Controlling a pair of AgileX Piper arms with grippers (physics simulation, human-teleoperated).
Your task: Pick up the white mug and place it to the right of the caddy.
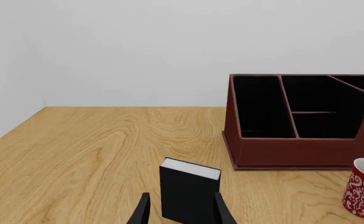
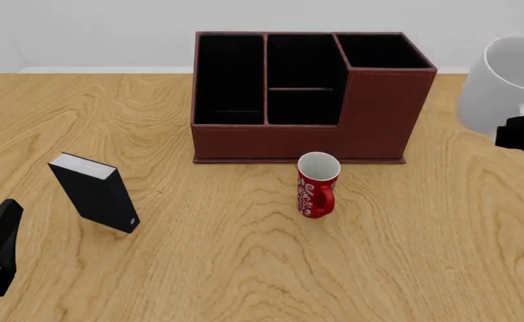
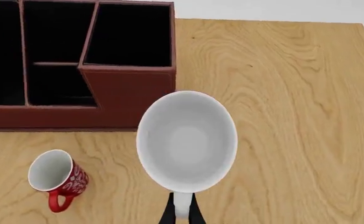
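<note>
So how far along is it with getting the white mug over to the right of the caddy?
The pickup looks done: the right gripper is shut on the white mug by its handle, holding it in the air to the right of the caddy. In hand is carrying it over the bare table there. Left to do: lower it, set it down and let go. The left gripper waits near the black box.

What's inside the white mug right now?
Nothing visible: the white mug, held by the right gripper at its handle, shows a bare white interior down to the bottom. Its underside is hidden.
</note>
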